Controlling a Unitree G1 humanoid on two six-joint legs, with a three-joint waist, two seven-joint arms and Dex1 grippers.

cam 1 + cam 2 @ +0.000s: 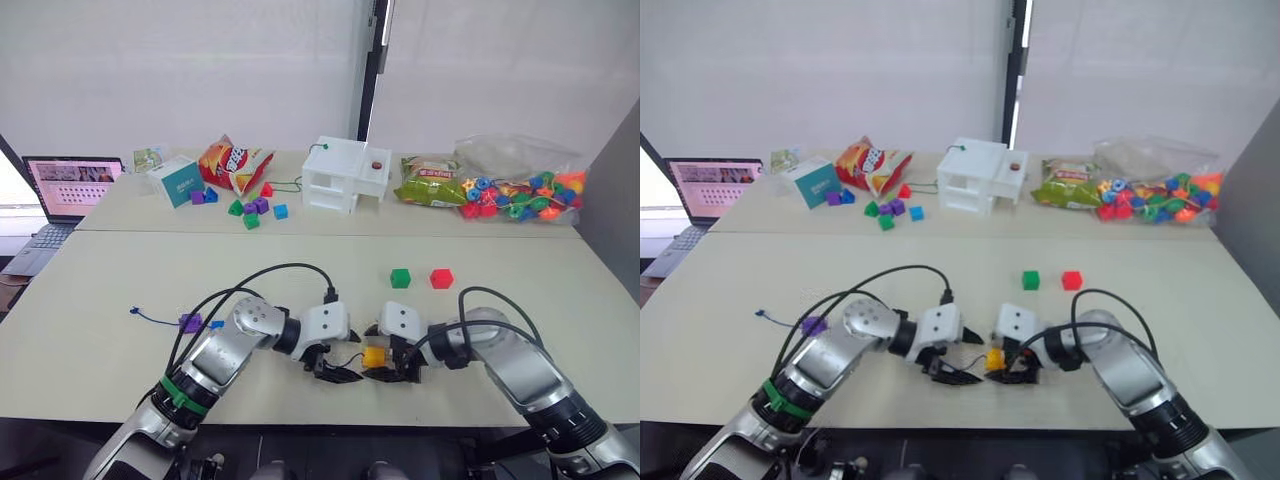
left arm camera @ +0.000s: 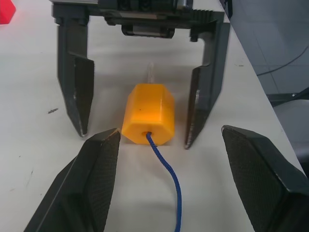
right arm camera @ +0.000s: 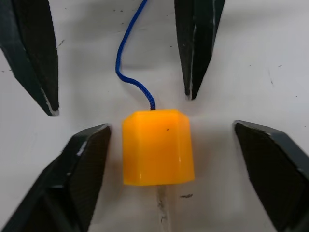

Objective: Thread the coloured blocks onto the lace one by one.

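At the near edge of the tabletop (image 1: pixel 120 270) the two pincers meet nose to nose around the yellow block (image 1: pixel 374 356), which lies on the surface between them with the lace (image 2: pixel 166 169) run through its hole: in the left wrist view the dark blue cord enters one face and the pale stiff tip (image 2: pixel 150 72) pokes out the far side. The left pincer (image 1: pixel 335 372) stands wide, its fingers apart on either side of the block and touching neither it nor the cord; the right pincer (image 1: pixel 395 372) is likewise spread wide, straddling the block without gripping it. Off to the robot's left on the same tabletop the purple block (image 1: pixel 189 322) sits on the lace, with the blue block (image 1: pixel 216 324) just beside it and the knotted end (image 1: pixel 134 311) trailing beyond. The green block (image 1: pixel 400 278) and the red block (image 1: pixel 441 278) rest side by side, apart from each other, farther out in front of the right arm. A laptop is off the table, beside its left edge; on the far tabletop are a teal box (image 1: pixel 176 181), a crisp packet (image 1: pixel 233 163), a scatter of mixed small blocks (image 1: pixel 250 208), a white shelf unit (image 1: pixel 344 175), a green snack packet (image 1: pixel 430 184) and a clear bag of beads (image 1: pixel 520 180)
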